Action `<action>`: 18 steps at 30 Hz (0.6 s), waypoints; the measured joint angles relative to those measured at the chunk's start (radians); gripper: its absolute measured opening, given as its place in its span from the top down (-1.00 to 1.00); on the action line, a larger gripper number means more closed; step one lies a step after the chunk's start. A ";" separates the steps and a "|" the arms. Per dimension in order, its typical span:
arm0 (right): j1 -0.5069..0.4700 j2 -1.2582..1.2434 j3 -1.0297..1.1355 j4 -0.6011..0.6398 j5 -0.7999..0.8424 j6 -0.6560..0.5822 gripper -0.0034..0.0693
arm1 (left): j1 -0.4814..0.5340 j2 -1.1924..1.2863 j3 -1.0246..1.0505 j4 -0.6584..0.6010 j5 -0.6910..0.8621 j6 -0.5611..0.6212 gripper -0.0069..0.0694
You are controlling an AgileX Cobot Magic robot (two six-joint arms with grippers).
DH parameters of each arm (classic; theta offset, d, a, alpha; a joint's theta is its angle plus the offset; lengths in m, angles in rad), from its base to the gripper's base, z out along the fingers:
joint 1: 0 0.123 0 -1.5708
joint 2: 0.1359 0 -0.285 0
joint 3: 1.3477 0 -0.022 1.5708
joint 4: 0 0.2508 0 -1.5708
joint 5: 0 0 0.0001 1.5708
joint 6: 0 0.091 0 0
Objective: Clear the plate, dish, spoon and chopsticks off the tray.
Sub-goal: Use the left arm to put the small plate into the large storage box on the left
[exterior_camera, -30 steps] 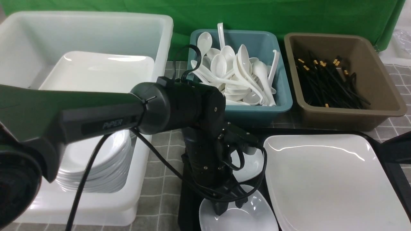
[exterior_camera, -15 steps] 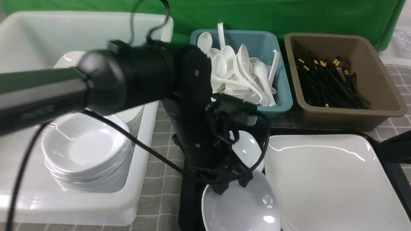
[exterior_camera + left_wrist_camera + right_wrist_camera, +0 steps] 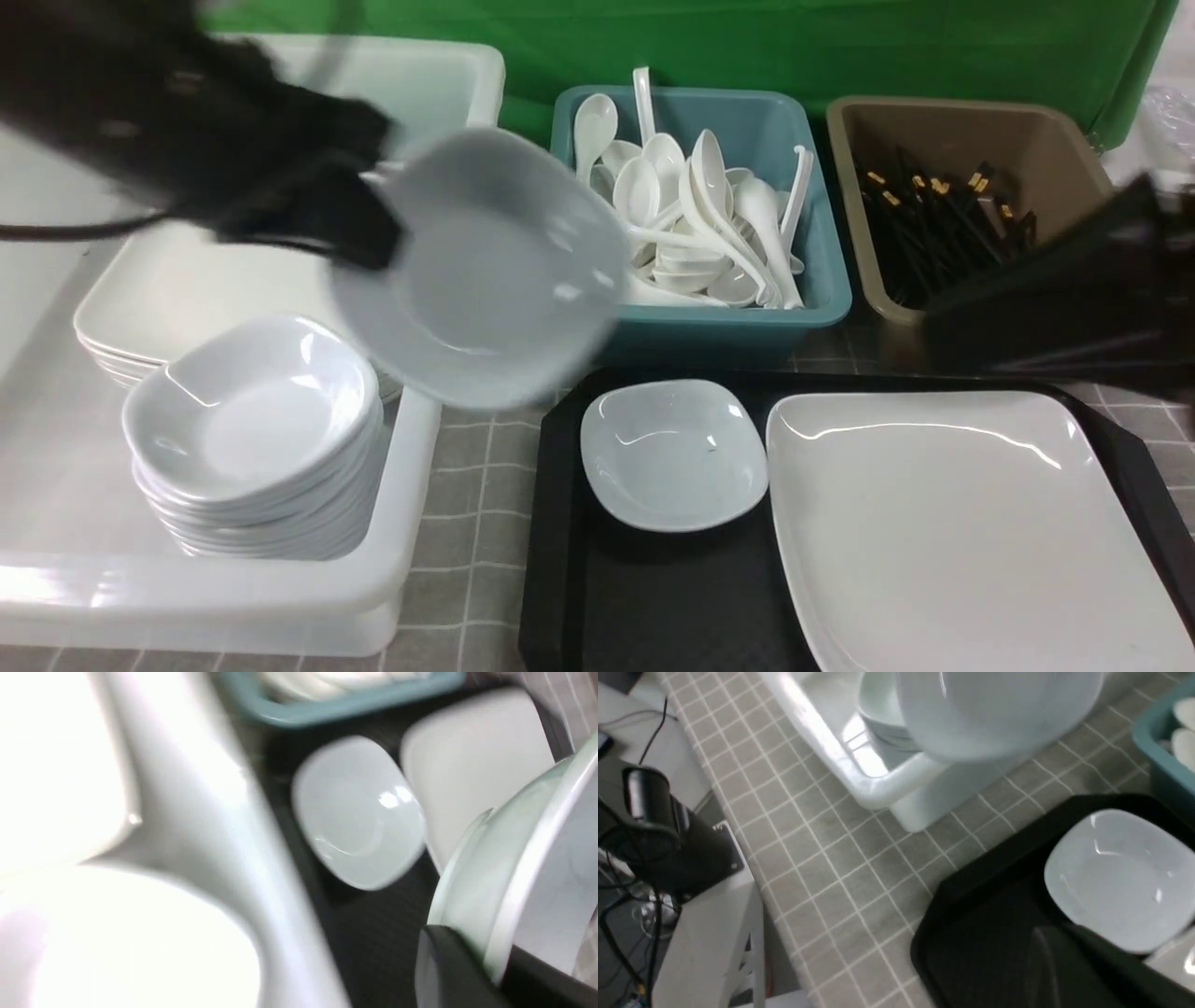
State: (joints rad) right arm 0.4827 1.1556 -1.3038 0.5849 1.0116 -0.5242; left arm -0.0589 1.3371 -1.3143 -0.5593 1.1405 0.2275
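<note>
My left gripper (image 3: 378,210) is shut on the rim of a small white dish (image 3: 485,271) and holds it tilted in the air between the white tub and the teal bin. In the left wrist view the dish's (image 3: 514,882) rim sits pinched between the dark jaws of the left gripper (image 3: 495,970). A second small dish (image 3: 672,453) lies on the black tray (image 3: 560,569), beside the large white plate (image 3: 952,523). My right gripper (image 3: 1064,961) hovers shut and empty over the tray (image 3: 971,933) near that dish (image 3: 1120,877). No spoon or chopsticks show on the tray.
The white tub (image 3: 401,467) at the left holds a stack of small dishes (image 3: 252,420) and stacked plates (image 3: 168,289). Behind the tray stand a teal bin (image 3: 822,289) of white spoons and a brown bin (image 3: 1055,140) of black chopsticks. The blurred right arm (image 3: 1055,289) crosses in front of the brown bin.
The left gripper closed on the front dish, lifted it off the tray and swung it up and left. The right arm has risen into view at the right.
</note>
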 joint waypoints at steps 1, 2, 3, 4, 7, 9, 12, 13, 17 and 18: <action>0.044 0.025 -0.014 -0.039 -0.023 0.019 0.84 | 0.073 -0.028 0.040 -0.034 -0.003 0.013 0.74; 0.077 0.050 -0.031 -0.063 -0.035 0.041 0.84 | 0.116 -0.038 0.064 -0.055 -0.007 0.015 0.74; 0.148 0.090 -0.058 -0.122 -0.058 0.072 0.84 | 0.195 -0.068 0.115 -0.096 -0.020 0.026 0.74; 0.158 0.097 -0.063 -0.122 -0.058 0.077 0.84 | 0.207 -0.072 0.123 -0.101 -0.022 0.031 0.74; 0.277 0.207 -0.152 -0.229 -0.086 0.143 0.84 | 0.370 -0.105 0.255 -0.164 -0.072 0.070 0.74; 0.330 0.280 -0.224 -0.259 -0.088 0.159 0.84 | 0.406 -0.106 0.307 -0.162 -0.098 0.087 0.74; 0.368 0.355 -0.301 -0.271 -0.085 0.169 0.84 | 0.418 -0.106 0.367 -0.147 -0.134 0.095 0.74; 0.375 0.375 -0.321 -0.274 -0.085 0.169 0.84 | 0.418 -0.106 0.381 -0.147 -0.143 0.097 0.74; 0.387 0.415 -0.359 -0.276 -0.085 0.169 0.84 | 0.418 -0.106 0.397 -0.126 -0.162 0.111 0.58; 0.387 0.417 -0.359 -0.277 -0.085 0.169 0.84 | 0.418 -0.106 0.397 -0.120 -0.162 0.111 0.52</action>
State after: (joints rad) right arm 0.8702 1.5721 -1.6630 0.3079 0.9263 -0.3552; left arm 0.3591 1.2311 -0.9173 -0.6792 0.9783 0.3382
